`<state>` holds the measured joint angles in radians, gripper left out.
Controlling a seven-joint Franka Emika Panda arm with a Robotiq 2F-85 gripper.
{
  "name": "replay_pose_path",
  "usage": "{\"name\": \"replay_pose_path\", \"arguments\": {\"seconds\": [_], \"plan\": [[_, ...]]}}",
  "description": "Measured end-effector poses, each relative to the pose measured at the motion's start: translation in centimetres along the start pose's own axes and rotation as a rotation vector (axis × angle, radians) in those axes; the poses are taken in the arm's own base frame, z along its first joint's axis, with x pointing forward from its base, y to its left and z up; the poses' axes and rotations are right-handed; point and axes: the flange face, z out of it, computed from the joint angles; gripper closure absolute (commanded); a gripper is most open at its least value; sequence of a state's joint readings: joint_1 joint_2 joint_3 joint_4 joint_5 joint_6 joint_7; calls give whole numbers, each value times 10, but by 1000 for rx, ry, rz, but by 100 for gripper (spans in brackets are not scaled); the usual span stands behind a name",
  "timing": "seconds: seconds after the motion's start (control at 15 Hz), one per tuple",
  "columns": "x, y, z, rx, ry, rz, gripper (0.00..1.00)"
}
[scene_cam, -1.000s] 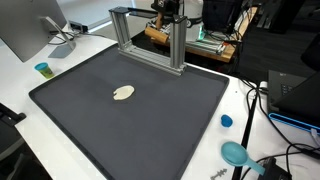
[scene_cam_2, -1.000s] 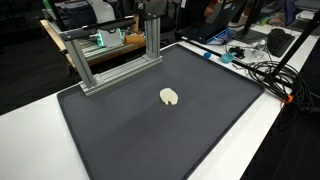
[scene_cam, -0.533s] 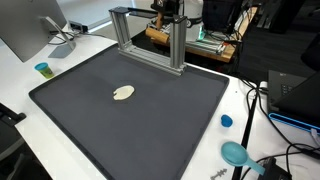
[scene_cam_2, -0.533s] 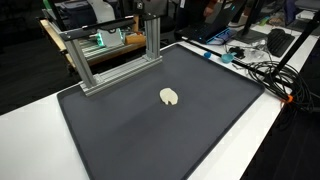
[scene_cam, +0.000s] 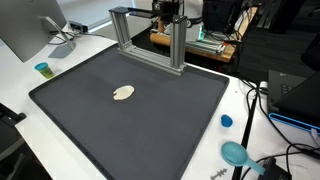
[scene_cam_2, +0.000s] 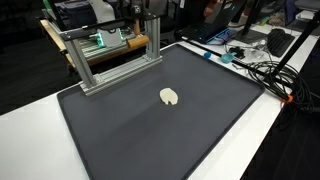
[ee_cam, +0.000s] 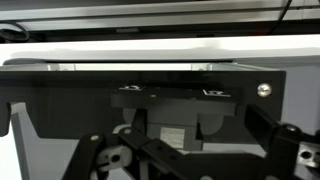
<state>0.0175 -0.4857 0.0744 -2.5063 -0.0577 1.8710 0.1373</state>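
Shifted slightly, tool (scene_cam: 170,11) seems half-hidden behind metal frame (scene_cam: 178,45).

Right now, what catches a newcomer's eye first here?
A small pale flat piece lies alone on the big dark mat. At the mat's far edge stands a metal frame, with the tool up by its top bar. The tool is open.

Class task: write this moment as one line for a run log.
gripper: at top of metal frame, jaws open | pale piece: flat on black mat, apart from gripper
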Motion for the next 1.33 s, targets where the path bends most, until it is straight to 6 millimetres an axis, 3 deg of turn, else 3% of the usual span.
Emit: {"name": "replay_pose_path", "arguments": {"seconds": [0.47, 1.33], "plan": [[10, -4, 5, -77, -47, 76, 0], [16, 8, -14, -66, -116, 43, 0]]}}
